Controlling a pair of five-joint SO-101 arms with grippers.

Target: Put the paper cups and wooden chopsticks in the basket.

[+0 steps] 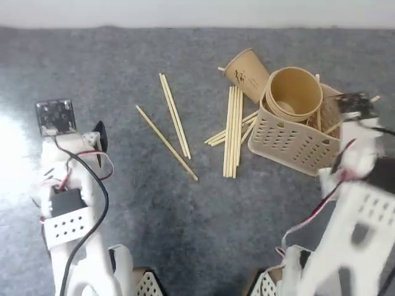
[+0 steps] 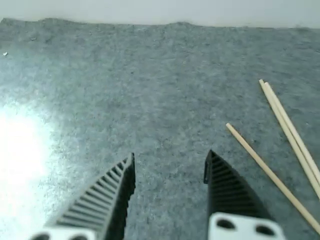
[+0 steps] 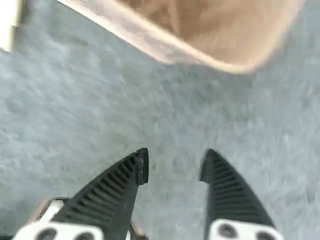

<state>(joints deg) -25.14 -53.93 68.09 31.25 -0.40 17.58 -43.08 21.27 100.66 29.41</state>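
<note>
A beige perforated basket [image 1: 295, 145] stands at the right and holds a stack of paper cups [image 1: 294, 92] and some chopsticks [image 1: 327, 117]. Another paper cup [image 1: 247, 74] lies on its side against the basket's far left corner. Loose wooden chopsticks lie on the grey felt: a bundle [image 1: 233, 131] just left of the basket, a pair [image 1: 174, 115] and a single one [image 1: 166, 143] in the middle. My left gripper [image 2: 170, 170] is open over bare felt at the left, chopsticks [image 2: 287, 130] off to its side. My right gripper [image 3: 172, 165] is open over the felt beside the basket [image 3: 200, 30].
Grey felt [image 1: 123, 203] covers the table, with free room in the front middle and far left. The left arm [image 1: 65, 185] stands at the front left, the right arm [image 1: 358, 216] at the front right, close to the basket's near corner.
</note>
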